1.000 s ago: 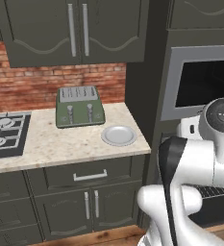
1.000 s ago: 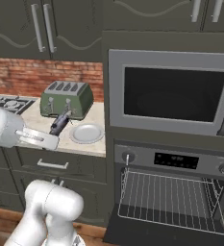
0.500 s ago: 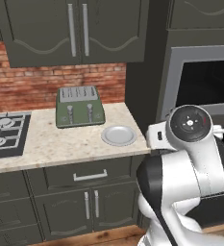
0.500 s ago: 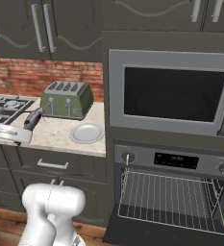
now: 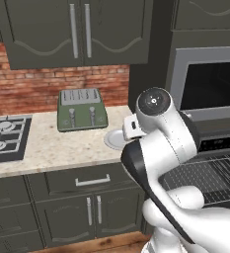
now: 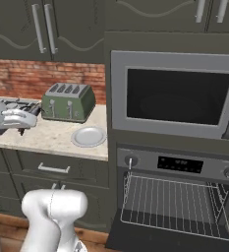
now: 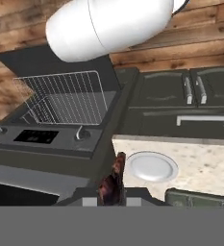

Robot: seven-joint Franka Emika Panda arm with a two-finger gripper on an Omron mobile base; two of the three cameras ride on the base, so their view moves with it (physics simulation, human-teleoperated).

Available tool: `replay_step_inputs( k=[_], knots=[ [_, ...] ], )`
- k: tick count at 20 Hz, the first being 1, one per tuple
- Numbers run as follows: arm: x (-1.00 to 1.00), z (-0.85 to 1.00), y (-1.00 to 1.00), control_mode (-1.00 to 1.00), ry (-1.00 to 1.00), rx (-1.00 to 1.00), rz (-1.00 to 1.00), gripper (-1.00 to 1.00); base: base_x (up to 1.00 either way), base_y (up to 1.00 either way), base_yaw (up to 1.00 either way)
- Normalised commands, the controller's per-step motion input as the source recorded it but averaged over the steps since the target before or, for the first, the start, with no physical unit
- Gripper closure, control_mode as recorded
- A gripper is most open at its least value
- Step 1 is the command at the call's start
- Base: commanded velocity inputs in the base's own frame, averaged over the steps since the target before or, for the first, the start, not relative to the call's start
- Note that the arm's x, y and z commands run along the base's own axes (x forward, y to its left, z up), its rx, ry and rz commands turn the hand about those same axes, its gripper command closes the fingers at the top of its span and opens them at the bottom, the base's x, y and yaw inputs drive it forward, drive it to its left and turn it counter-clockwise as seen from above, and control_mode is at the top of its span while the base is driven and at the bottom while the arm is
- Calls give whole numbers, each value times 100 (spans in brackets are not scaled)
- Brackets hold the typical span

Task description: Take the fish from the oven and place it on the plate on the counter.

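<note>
We keep the end effector (image 7: 112, 192) pinching the fish (image 7: 114, 180) above the worktop (image 7: 205, 161), to reach the plate (image 7: 152, 166).

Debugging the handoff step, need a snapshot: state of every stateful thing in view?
oven: door down, wire rack bare.
fish: clamped between the finger tips, up in the air.
gripper: shut on the fish.
plate: bare, flat on the counter.
toaster: slots bare, upright.
upper cabinets: doors shut.
drawer: shut.
</note>
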Motion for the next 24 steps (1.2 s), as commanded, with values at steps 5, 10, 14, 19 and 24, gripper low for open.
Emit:
replay_step_inputs(
  k=[5,10,14,19,24],
  knots=[
    [75,-44,33,-100,17,0,2,100,0,0,0],
    [50,-51,3,-100,13,0,0,100,0,0,0],
    [44,-46,-22,-100,0,0,0,100,0,0,0],
    [63,-43,-11,-100,0,0,0,100,0,0,0],
    [72,-46,-2,-100,1,1,0,100,0,0,0]
  ],
)
